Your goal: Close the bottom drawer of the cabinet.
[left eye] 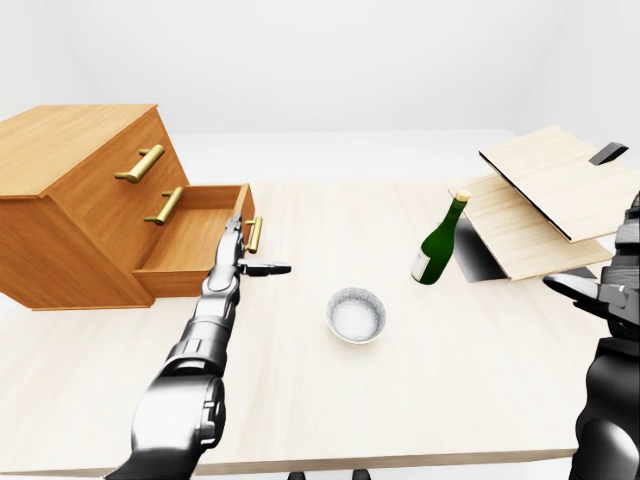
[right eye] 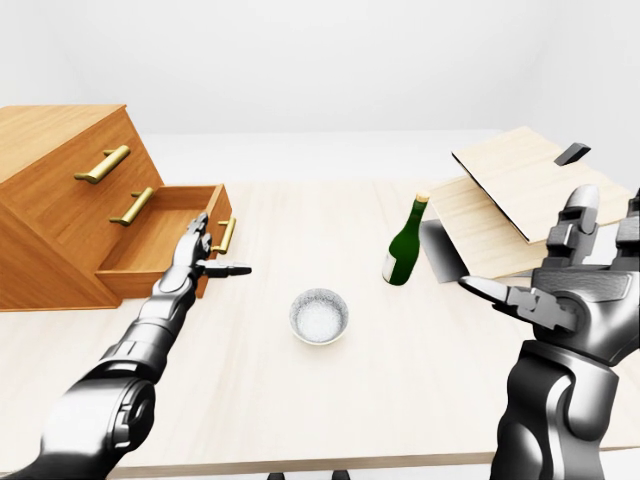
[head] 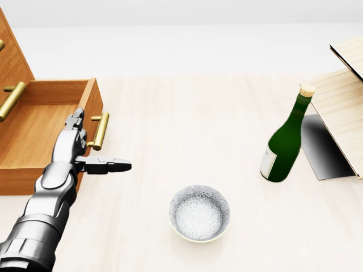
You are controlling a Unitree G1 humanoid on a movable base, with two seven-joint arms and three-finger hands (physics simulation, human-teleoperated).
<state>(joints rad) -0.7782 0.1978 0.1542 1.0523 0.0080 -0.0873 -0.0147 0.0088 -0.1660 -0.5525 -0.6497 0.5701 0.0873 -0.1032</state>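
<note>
Standing over the table (head: 187, 113), the head view gives only the left hand (head: 76, 148), the pulled-out bottom drawer (head: 39, 133) and the things down the middle; the two eye views take in the whole cabinet (left eye: 75, 200) with its two upper drawers pushed in, and the right-eye view alone shows the right hand (right eye: 575, 285) whole, raised at that view's right edge with fingers spread and gripping nothing. The bottom drawer sits at the left of every view, slid out of the cabinet toward the middle of the table; its long axis runs across that slide line, its open top faces up, and its front panel with the brass handle (head: 100, 131) faces the view's right. The left hand is unclenched, fingers straight and laid against the drawer's front corner just beside the handle, thumb (head: 110, 165) jutting out sideways over the tabletop; it grasps nothing. A pale bowl (head: 199, 213) rests near the bottom middle of the head view, well apart from the drawer; a green bottle (head: 285, 141) with a cork stands upright to the right of it; past the bottle, light wooden boards (left eye: 545, 195) lean in a tilted stack at the right edge, a dark panel (head: 323, 144) beneath them. Between the drawer front and the cabinet I see only the drawer's own hollow.
</note>
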